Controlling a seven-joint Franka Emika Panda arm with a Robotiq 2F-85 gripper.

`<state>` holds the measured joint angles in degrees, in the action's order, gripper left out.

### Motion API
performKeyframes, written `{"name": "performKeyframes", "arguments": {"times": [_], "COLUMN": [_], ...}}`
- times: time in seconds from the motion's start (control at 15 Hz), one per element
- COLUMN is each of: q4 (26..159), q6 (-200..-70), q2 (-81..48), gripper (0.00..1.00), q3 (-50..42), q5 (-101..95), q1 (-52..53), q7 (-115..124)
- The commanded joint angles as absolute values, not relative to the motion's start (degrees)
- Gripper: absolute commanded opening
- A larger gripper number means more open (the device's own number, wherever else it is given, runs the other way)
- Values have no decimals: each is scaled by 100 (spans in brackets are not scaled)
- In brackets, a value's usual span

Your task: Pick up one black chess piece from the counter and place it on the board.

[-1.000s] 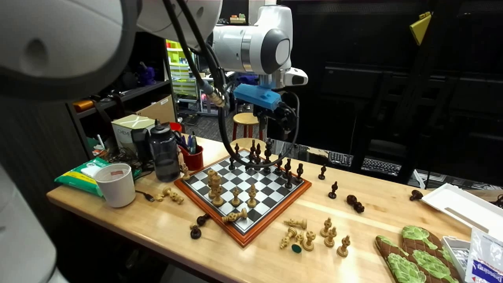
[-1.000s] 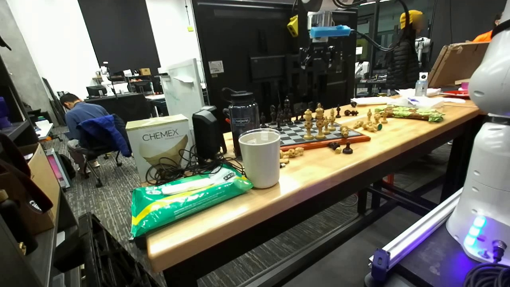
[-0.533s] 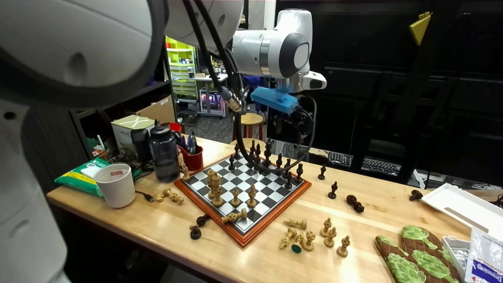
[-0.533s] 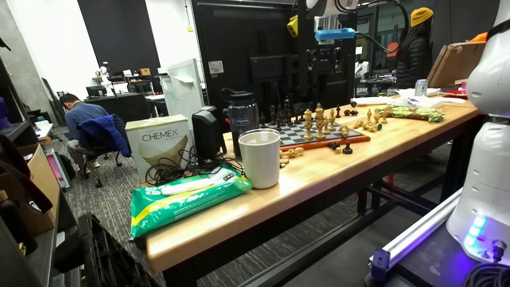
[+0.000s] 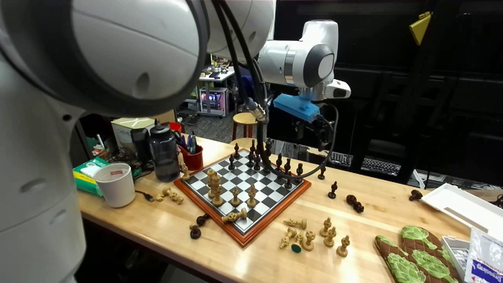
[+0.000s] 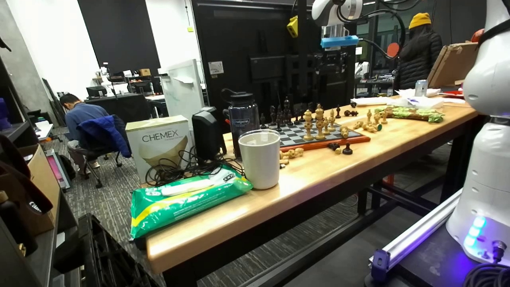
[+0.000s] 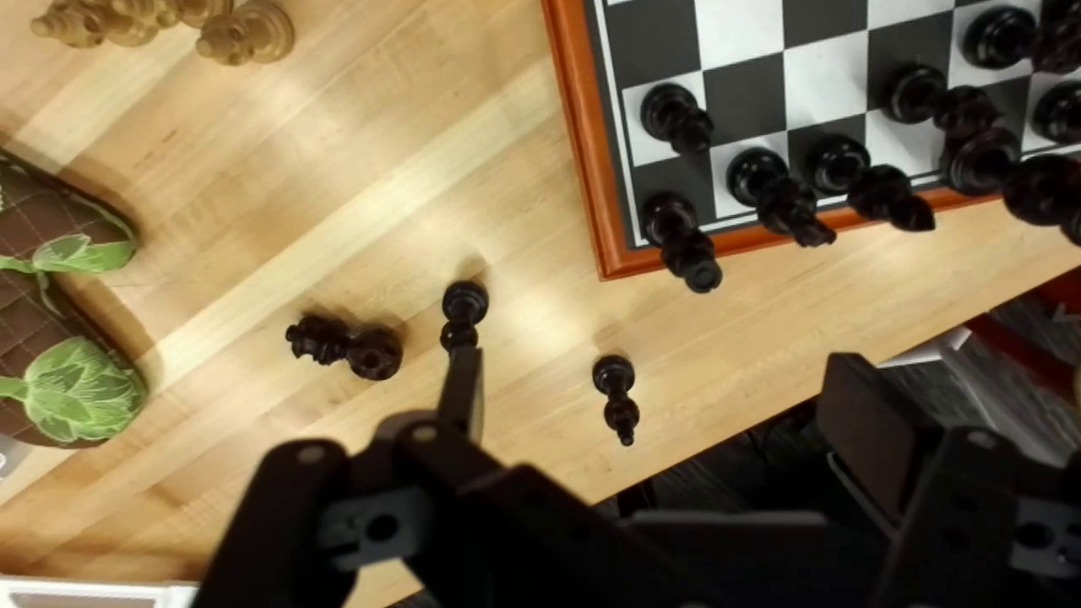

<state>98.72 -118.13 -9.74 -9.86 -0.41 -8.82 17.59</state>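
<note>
My gripper (image 7: 659, 373) is open and empty, high above the counter's far side. It shows dark against dark in both exterior views (image 5: 312, 135) (image 6: 331, 63). In the wrist view a small upright black chess piece (image 7: 619, 397) stands on the counter (image 7: 338, 177), in line with the gap between the fingers. Another upright black piece (image 7: 463, 311) is partly covered by the left finger. A black piece (image 7: 346, 344) lies on its side further left. In an exterior view these pieces stand right of the board (image 5: 277, 214). The board's red-brown frame (image 7: 583, 143) is at the wrist view's upper right.
Several black pieces (image 5: 287, 165) stand on the board's far squares. Pale pieces (image 5: 308, 240) stand and lie on the counter. A green-patterned mat (image 5: 420, 255) and white tray (image 5: 463, 208) are at the right. A bottle (image 5: 164, 153), red pen cup (image 5: 192, 159) and white cup (image 5: 116, 186) are at the left.
The arm and gripper have moved away from above the board, to the right and lower in both exterior views. The chess pieces and board have not moved.
</note>
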Motion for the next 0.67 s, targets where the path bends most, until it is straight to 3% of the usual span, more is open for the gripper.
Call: {"name": "performKeyframes", "arguments": {"times": [0.0, 0.6], "q4": [9579, 9598], "q6": [-11826, -11826], "q2": [-1186, -1277], "gripper": [100, 100], "q3": [-1102, -1156], "q5": [181, 339], "q1": [-1024, -1095], "q7": [1866, 1785]}}
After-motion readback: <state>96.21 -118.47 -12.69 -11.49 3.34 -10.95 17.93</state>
